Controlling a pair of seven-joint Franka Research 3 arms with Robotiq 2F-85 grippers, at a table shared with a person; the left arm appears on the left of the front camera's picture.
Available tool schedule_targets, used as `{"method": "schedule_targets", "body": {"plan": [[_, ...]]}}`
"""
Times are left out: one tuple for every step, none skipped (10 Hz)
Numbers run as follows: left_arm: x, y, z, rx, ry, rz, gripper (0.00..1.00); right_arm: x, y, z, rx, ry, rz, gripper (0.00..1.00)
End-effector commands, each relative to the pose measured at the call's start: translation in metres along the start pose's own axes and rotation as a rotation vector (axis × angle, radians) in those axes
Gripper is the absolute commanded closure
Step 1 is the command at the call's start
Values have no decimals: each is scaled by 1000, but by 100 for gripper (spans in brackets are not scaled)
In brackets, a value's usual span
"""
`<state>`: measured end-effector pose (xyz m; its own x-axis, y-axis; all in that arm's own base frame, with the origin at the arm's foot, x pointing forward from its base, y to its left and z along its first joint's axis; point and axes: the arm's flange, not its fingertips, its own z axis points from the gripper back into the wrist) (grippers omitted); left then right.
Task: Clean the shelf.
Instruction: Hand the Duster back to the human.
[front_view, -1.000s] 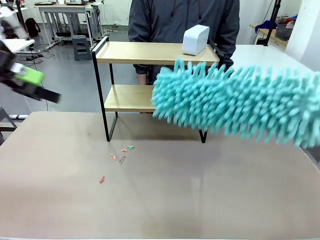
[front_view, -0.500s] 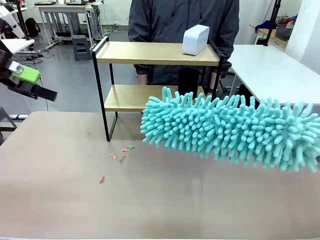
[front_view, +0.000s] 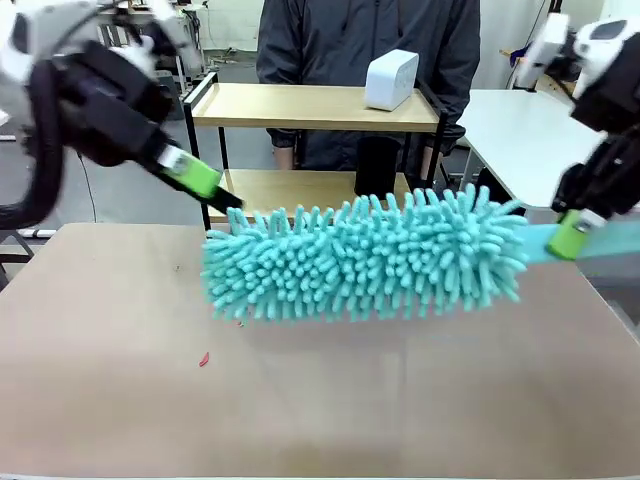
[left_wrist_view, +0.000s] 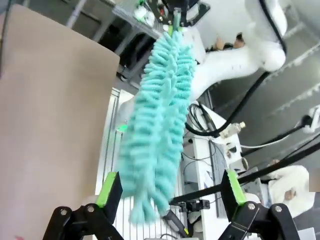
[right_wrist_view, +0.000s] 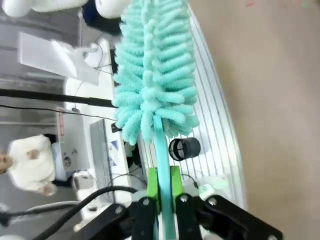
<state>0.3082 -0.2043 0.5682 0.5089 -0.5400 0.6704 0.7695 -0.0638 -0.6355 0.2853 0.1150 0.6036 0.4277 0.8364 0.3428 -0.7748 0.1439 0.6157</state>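
From the front, the shelf (front_view: 300, 105) stands at the far side of the beige table (front_view: 320, 400), a white box (front_view: 391, 79) on its top board and a person (front_view: 365, 40) behind it. A fluffy teal duster (front_view: 365, 260) hangs level over the table in front of the shelf's lower board. The right hand (front_view: 572, 238) is clenched on the duster's handle at the picture's right; the left hand (front_view: 215, 190) sits at the duster's left tip, in front of the shelf's left leg. A small red scrap (front_view: 204, 359) lies on the table. In the left wrist view, the left hand (left_wrist_view: 170, 187) stands spread wide, the duster's (left_wrist_view: 157, 117) tip between its green pads (left_wrist_view: 107, 182). In the right wrist view, the right hand (right_wrist_view: 162, 182) pinches the teal handle (right_wrist_view: 161, 150).
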Motion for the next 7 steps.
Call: {"method": "schedule_targets", "body": {"plan": [[15, 15, -19, -51, 56, -53, 0, 15, -8, 20, 11, -29, 79, 88], [19, 13, -39, -98, 100, -67, 0, 21, -17, 23, 26, -44, 76, 88], [20, 11, -53, -120, 134, -82, 0, 24, -25, 24, 44, -57, 87, 88], [20, 11, -63, -140, 163, -87, 0, 24, -28, 25, 63, -64, 96, 88], [18, 14, -71, -135, 182, -89, 0, 23, -30, 26, 66, -73, 95, 88], [18, 18, -75, -142, 182, -79, 0, 21, -29, 24, 80, -76, 105, 88], [18, 18, -77, -145, 177, -88, 0, 19, -30, 23, 78, -79, 100, 88]]}}
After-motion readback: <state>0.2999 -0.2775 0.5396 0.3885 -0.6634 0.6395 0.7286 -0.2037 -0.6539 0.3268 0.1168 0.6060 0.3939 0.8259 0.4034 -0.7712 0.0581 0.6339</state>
